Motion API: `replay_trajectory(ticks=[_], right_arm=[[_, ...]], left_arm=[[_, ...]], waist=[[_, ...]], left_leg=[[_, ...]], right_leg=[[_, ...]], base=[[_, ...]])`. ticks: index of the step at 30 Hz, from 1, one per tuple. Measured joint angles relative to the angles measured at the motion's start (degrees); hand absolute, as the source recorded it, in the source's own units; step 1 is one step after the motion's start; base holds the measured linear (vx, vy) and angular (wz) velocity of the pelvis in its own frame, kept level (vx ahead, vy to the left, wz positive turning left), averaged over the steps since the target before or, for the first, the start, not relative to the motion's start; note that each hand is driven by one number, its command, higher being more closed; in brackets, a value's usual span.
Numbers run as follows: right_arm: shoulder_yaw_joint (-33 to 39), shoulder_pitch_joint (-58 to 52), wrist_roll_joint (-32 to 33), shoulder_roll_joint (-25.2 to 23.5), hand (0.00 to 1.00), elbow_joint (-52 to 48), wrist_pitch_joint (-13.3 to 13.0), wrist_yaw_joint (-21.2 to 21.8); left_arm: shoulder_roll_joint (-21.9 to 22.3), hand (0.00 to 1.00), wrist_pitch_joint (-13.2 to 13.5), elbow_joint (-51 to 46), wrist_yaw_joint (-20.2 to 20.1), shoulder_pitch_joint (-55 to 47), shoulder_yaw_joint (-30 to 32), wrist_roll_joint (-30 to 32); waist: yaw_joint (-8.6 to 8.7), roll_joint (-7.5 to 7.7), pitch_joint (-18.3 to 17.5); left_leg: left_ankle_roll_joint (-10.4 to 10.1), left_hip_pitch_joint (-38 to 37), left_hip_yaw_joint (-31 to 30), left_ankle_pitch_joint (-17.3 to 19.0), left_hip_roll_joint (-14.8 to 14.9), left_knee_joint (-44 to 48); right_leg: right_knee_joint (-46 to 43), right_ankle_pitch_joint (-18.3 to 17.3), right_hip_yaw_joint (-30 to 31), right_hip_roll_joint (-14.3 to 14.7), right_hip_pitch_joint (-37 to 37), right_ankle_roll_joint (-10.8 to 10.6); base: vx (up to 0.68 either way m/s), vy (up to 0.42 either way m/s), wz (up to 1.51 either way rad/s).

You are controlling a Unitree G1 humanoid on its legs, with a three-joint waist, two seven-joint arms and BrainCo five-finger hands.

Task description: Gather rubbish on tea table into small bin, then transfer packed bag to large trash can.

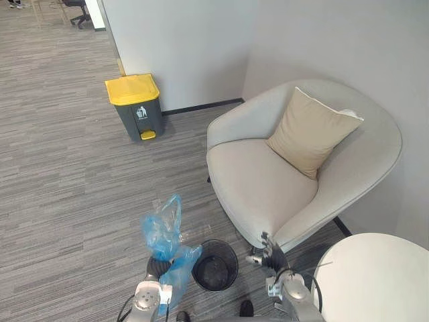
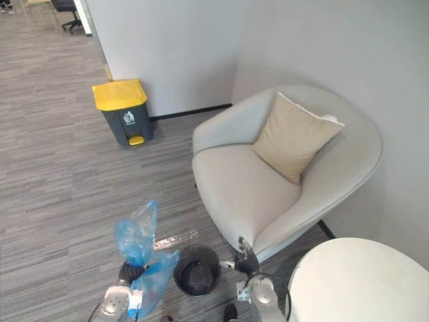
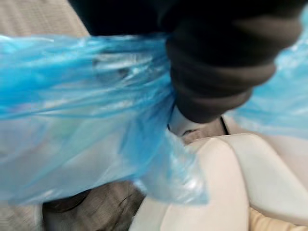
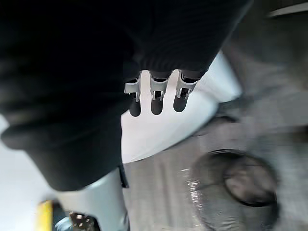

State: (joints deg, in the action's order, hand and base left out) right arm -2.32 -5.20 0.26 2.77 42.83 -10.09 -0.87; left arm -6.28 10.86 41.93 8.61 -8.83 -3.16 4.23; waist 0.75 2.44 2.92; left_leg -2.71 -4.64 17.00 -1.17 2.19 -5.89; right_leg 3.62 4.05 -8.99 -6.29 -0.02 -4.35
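Observation:
My left hand (image 1: 155, 270) is low at the left, shut on a crumpled blue plastic bag (image 1: 161, 233). Part of the bag sticks up above the hand and part hangs below it (image 2: 153, 282). In the left wrist view the blue bag (image 3: 72, 120) spreads across the dark hand cover (image 3: 216, 72). A small black round bin (image 1: 214, 265) stands on the carpet just right of the bag, with no liner in it. My right hand (image 1: 267, 255) hovers to the right of the bin, its fingers (image 4: 155, 101) straight and holding nothing. The large grey trash can (image 1: 137, 106) with a yellow lid stands far off by the wall.
A pale armchair (image 1: 268, 181) with a beige cushion (image 1: 310, 131) stands to the right. The white round tea table (image 1: 375, 275) is at the lower right. A clear plastic piece (image 2: 173, 239) lies on the carpet beyond the small bin. Open carpet stretches towards the large can.

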Motion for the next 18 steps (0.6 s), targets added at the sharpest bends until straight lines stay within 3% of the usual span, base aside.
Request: replay_trajectory(ticks=[10, 13, 14, 15, 16, 17, 18], right_arm=[[0.0, 1.8, 0.1, 0.2, 0.00, 5.7, 1.5, -1.9], [-0.1, 5.1, -0.3, 0.0, 0.00, 5.8, 1.8, -2.6], [-0.1, 6.1, -0.3, 0.1, 0.00, 5.8, 1.9, -2.8], [-0.1, 7.1, -0.3, 0.6, 0.00, 5.4, 2.2, -3.2], [-0.1, 7.1, -0.3, 0.6, 0.00, 5.3, 2.3, -3.3], [-0.1, 6.9, -0.3, 0.4, 0.00, 5.4, 2.5, -3.5], [-0.1, 6.6, -0.3, 0.0, 0.00, 5.4, 2.5, -3.7]], left_arm=[[0.8, 1.00, 0.0, 5.2, -0.3, -0.9, 0.1, -2.3], [0.6, 1.00, 0.0, 5.2, 0.0, 1.2, 2.5, -2.8], [0.6, 1.00, -0.1, 5.1, 0.2, 2.5, 3.1, -3.6], [0.8, 1.00, 0.0, 4.2, 0.1, 3.2, 3.9, -4.1], [1.0, 1.00, 0.0, 4.1, 0.2, 3.7, 4.1, -4.4], [0.9, 1.00, 0.0, 3.3, 0.2, 4.1, 4.4, -4.5], [0.5, 1.00, 0.0, 2.3, 0.3, 3.6, 4.5, -4.6]], waist=[[-0.82, -0.02, 1.0], [-0.91, 1.06, 3.6], [-0.90, 0.90, 4.8], [-0.88, -0.02, 5.7], [-0.87, 0.04, 6.1], [-0.84, -0.03, 6.7], [-1.07, 0.10, 6.7]], left_leg=[[-0.1, 0.8, 3.1, 0.2, -0.1, 0.3], [1.3, 6.9, 4.7, 1.9, 0.1, 7.2], [2.0, 9.9, 4.6, 2.8, 1.0, 11.0], [2.7, 10.7, 4.7, 3.2, 2.6, 12.3], [2.8, 10.7, 4.4, 3.3, 2.6, 12.7], [2.8, 10.7, 3.2, 3.6, 2.7, 14.1], [2.7, 11.2, 1.4, 3.8, 2.9, 15.4]], right_leg=[[-2.3, -0.2, 3.7, -0.1, -3.9, -0.6], [-6.9, 1.1, 5.1, -0.9, -9.8, -0.4], [-8.5, 2.9, 5.4, -0.8, -12.1, -1.5], [-11.8, 1.0, 5.6, -0.7, -12.8, -1.8], [-16.8, -2.0, 5.5, -1.0, -13.8, -1.1], [-31.2, -10.0, 4.6, -1.7, -15.3, 0.6], [-39.7, -14.0, 4.4, -1.8, -14.1, -1.0]], base=[[-0.06, -0.004, -0.17], [-0.08, 0.009, -0.30], [-0.11, 0.008, -0.10], [-0.10, 0.011, -0.01], [-0.06, 0.011, 0.32], [-0.09, -0.069, 0.61], [-0.11, -0.111, 0.64]])
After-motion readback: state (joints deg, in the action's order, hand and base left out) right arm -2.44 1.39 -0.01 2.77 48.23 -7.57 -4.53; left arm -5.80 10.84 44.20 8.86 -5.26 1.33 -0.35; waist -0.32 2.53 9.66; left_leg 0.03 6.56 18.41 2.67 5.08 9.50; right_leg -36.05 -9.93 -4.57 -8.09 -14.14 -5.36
